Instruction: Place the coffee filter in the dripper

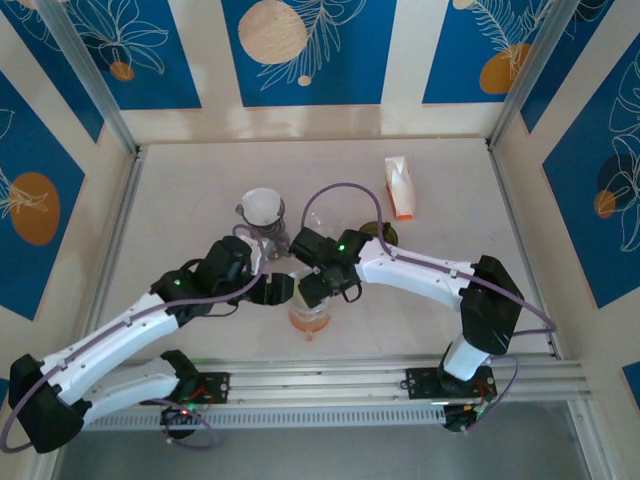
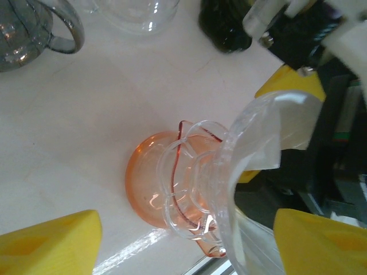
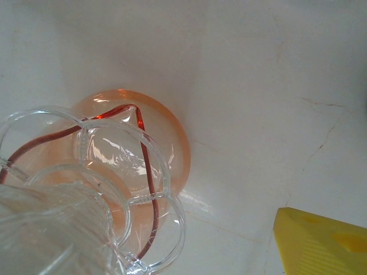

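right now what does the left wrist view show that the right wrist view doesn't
Left wrist: white filter paper in the clear dripper, a grey glass mug, a clear glass, a dark object. Right wrist: thin cracks in the tabletop. Both: the dripper sitting on the orange glass server.

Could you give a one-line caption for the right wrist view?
Clear scalloped dripper above an orange server; yellow pincer finger lower right.

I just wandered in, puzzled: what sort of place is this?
Probably a robot test booth staged for brewing coffee: a table walled with blue panels, two robot arms bolted at its edge, a glass dripper on an orange carafe.
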Controlling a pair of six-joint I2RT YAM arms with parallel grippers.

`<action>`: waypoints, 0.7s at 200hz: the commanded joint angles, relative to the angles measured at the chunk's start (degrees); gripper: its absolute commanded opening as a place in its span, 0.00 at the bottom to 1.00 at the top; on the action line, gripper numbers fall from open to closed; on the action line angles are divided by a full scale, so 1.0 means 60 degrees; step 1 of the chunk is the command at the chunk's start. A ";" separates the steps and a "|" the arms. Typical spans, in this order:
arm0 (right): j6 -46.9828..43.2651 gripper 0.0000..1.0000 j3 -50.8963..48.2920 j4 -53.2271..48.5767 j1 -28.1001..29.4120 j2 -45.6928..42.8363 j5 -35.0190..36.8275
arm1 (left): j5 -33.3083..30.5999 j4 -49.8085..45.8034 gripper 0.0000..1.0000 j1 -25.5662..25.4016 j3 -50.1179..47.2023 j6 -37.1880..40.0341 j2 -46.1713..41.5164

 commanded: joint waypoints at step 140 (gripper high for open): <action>0.0200 0.81 -0.0070 0.0094 0.0082 0.0256 0.0504 | 0.0203 -0.0329 0.55 0.0303 -0.0030 0.0042 0.0415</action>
